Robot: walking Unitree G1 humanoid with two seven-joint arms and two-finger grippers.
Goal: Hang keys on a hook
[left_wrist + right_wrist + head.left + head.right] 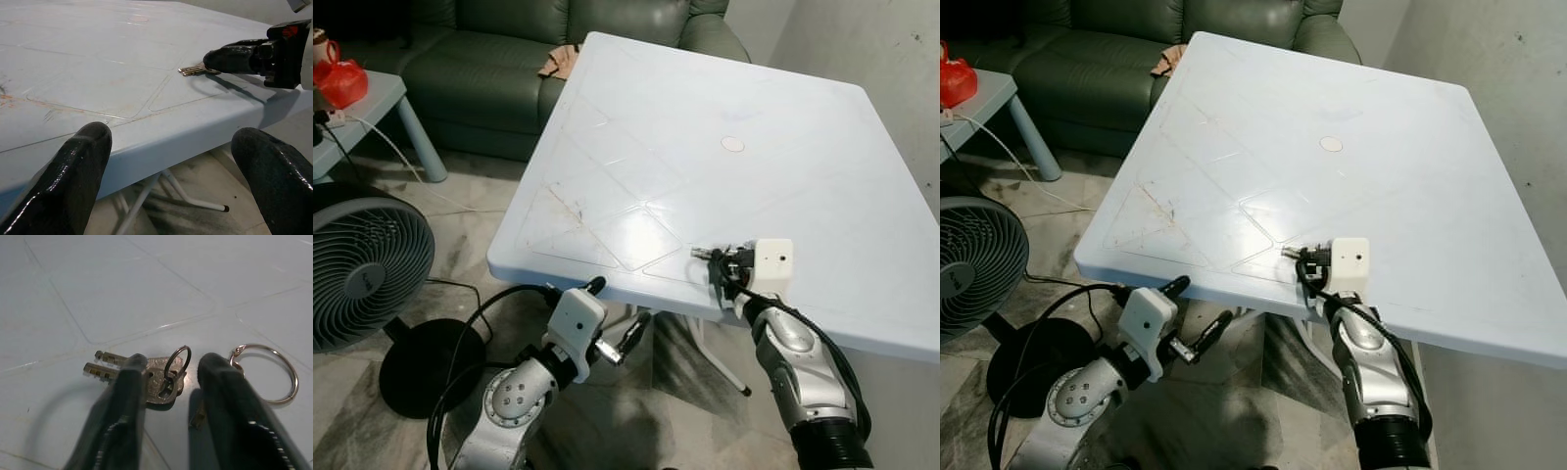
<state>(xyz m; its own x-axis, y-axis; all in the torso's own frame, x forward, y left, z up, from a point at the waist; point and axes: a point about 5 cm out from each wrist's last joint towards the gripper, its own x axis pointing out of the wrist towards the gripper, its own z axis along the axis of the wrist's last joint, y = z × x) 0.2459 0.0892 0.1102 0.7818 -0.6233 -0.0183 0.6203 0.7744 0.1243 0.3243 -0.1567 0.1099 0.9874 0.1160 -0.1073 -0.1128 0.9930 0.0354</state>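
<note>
The right gripper [168, 396] reaches in low over the near edge of the white table [636, 108], its two black fingers parted and grasping nothing, set down astride the keys [142, 374] so that, as I judge it, a squeeze would catch them at the heads. The keys lie flat on the tabletop, heads and small ring between the fingertips, blades pointing out past one finger, while the large key ring [271, 374] lies just outside the other finger. The left gripper [622, 318] hangs below the table edge, fingers spread wide and empty, apparently idle and well apart from the keys.
</note>
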